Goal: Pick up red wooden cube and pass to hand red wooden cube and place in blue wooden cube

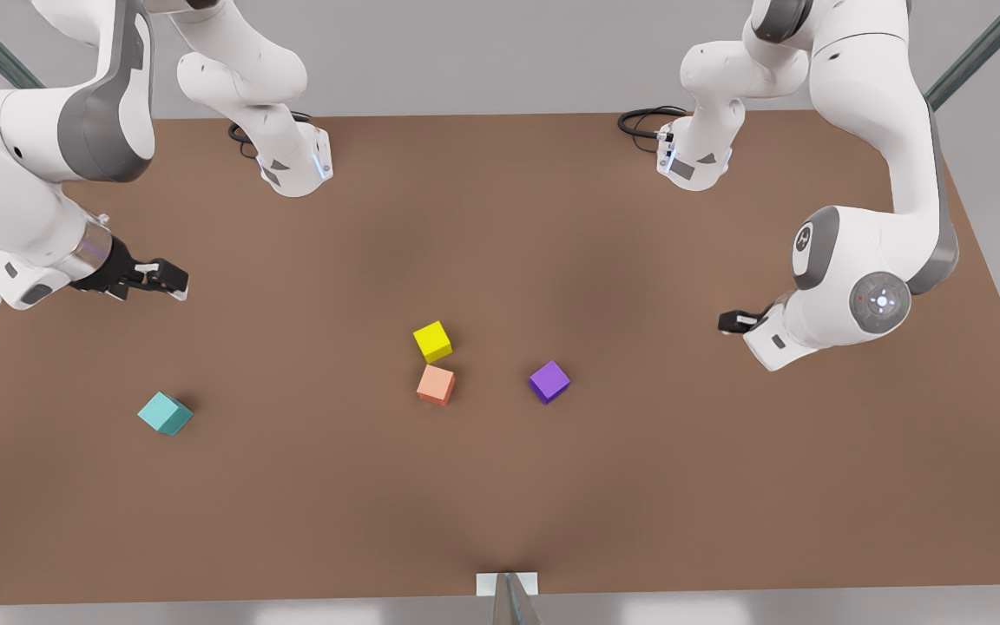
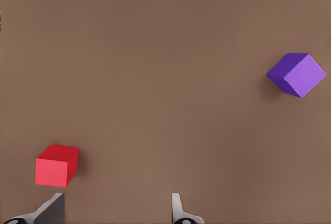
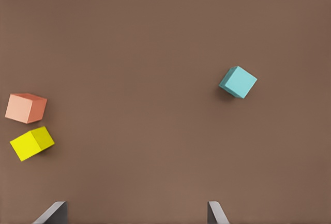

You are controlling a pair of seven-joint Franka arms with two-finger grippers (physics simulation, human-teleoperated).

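Note:
The red wooden cube (image 2: pixel 56 165) lies on the brown table, close to one fingertip (image 2: pixel 51 207) of my left gripper (image 2: pixel 114 208), which is open and holds nothing. That gripper (image 1: pixel 728 323) belongs to the arm on the front view's right and hovers above the table. The blue wooden cube (image 1: pixel 165 413), teal in colour, sits near the front view's left (image 3: pixel 238 81). My right gripper (image 1: pixel 172 279) hangs above and behind it, open and empty (image 3: pixel 135 211).
A yellow cube (image 1: pixel 433 341) and a pale orange cube (image 1: pixel 436 384) lie close together near the table's middle. A purple cube (image 1: pixel 549 382) lies to their right (image 2: pixel 297 74). Both arm bases (image 1: pixel 296 169) stand at the far edge.

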